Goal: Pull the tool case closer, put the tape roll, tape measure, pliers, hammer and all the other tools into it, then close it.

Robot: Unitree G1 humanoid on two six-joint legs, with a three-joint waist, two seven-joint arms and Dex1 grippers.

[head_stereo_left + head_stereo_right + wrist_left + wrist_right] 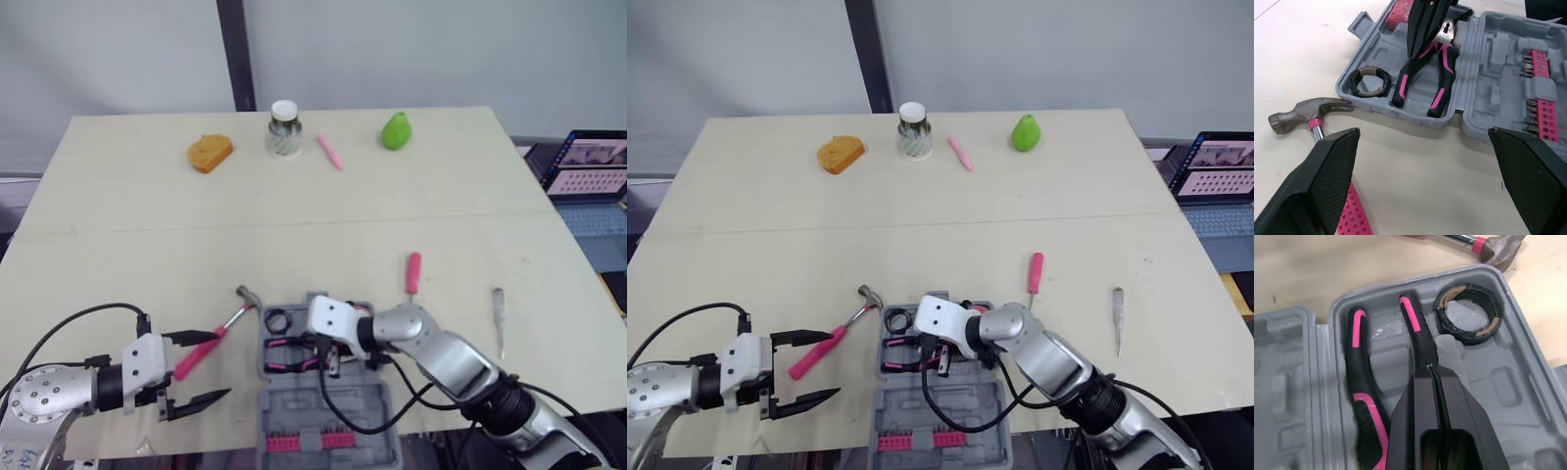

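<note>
The grey tool case (pixel 323 406) lies open at the table's near edge. In its far half sit the black tape roll (pixel 275 319) and the pink-and-black pliers (pixel 284 354). My right gripper (pixel 331 364) is shut, its tips resting on the pliers (pixel 1364 377) near their joint, beside the tape roll (pixel 1469 313). The hammer (pixel 230 318) lies on the table left of the case, head touching the case's corner. My left gripper (pixel 206 368) stands open, straddling the end of the pink handle. A slice of bread (pixel 210 153) lies at the far side.
A pink screwdriver (pixel 413 272) and a slim grey tool (pixel 499 318) lie right of the case. A jar (pixel 284 128), a pink stick (pixel 330 152) and a green pear (pixel 396 131) stand along the far edge. A laptop (pixel 588 166) sits beyond the table's right side.
</note>
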